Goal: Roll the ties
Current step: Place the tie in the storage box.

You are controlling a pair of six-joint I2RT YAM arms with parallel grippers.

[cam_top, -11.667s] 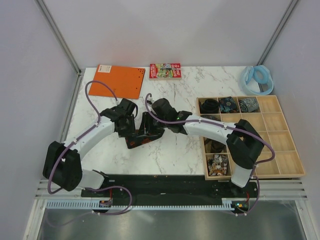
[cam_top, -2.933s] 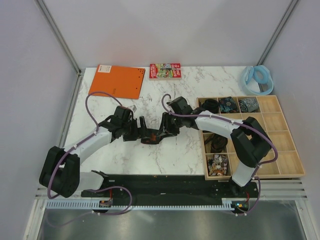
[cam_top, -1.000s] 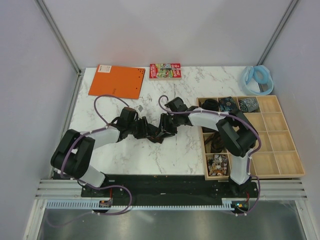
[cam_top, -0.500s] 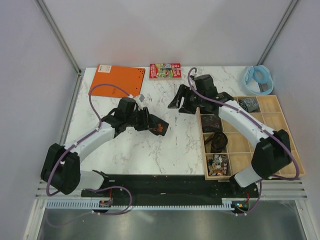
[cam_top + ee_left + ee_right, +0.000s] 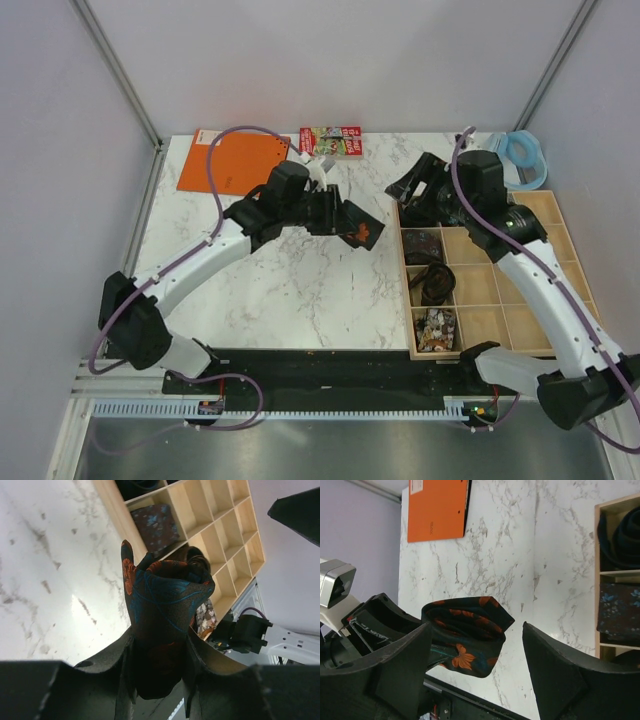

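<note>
Top view: L gripper (image 5: 350,226) centre frame, clamped on rolled black tie (image 5: 365,236) w/ orange-red flowers, over marble table (image 5: 300,290), just left of wooden tray (image 5: 565,290). R gripper (image 5: 412,190) at tray's upper-left corner, holding nothing. Other coiled ties (image 5: 455,208) in tray's top cells.

L wrist view: roll pinched betw. both fingers (image 5: 200,652), centre frame; tray upper right.

R wrist view: jaws spread wide, empty; roll lower centre, orange notebook (image 5: 437,510) top left.
</note>
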